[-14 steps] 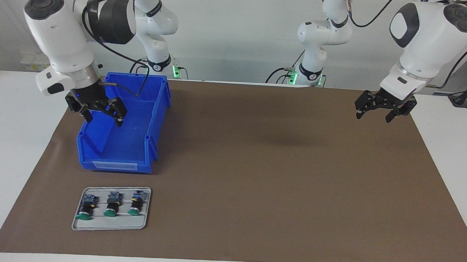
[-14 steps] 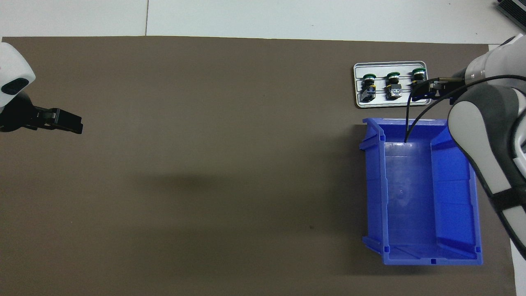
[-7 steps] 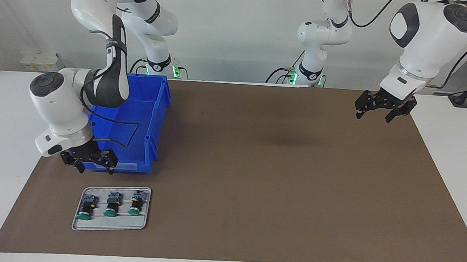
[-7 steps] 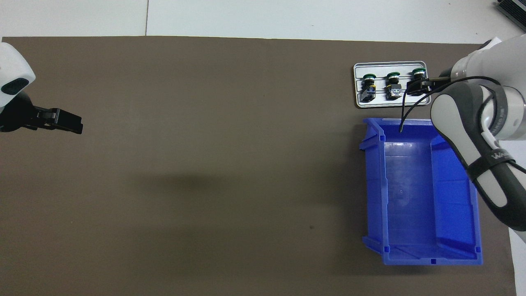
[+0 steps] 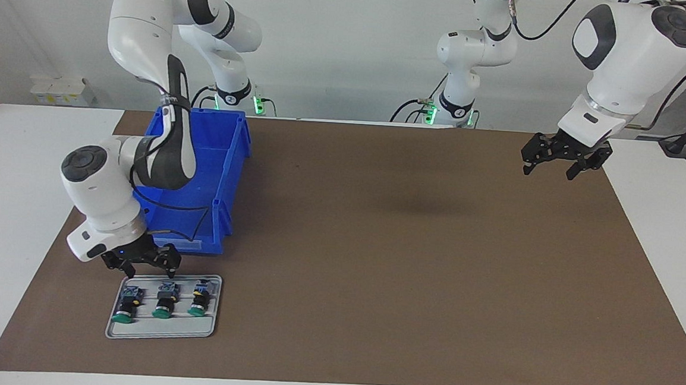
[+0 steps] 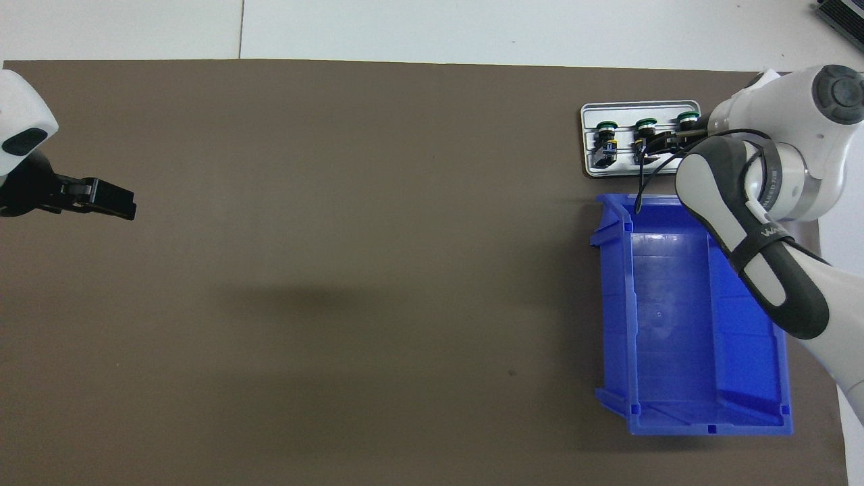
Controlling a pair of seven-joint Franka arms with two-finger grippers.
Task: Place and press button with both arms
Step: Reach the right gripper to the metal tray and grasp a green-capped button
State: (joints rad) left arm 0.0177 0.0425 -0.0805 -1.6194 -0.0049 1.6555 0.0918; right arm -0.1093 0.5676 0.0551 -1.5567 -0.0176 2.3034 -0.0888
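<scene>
A white bench (image 5: 15, 196) is covered by a brown mat (image 5: 410, 262), with two white Franka arms mounted at the robots' end. Starting nearest the robots, the left arm waits with its left pincer (image 5: 562, 165) hanging in the air over the mat's corner at the left arm's end; its fingers (image 5: 528, 166) are spread apart and hold nothing. At the right arm's end, an empty blue plastic bin (image 5: 224, 185) sits on the mat close to the robots, its open front facing away from them. The right arm bends over this bin and down past its label edge. Farther from the robots, just past the bin, lies a small grey tray (image 5: 162, 329) carrying three push-buttons on their sides in a row, green caps pointing away from the robots. The right pincer (image 5: 150, 271) hovers low over the tray's nearer edge, fingers released and empty, above the terminal blocks of two of them: the button (image 5: 163, 299) in the middle of the row and an end button (image 5: 126, 304) toward the bench's edge. The third, a yellow-marked button (image 5: 199, 298), lies at the row's inner end, clear of the pincer. None of the three is touched.
</scene>
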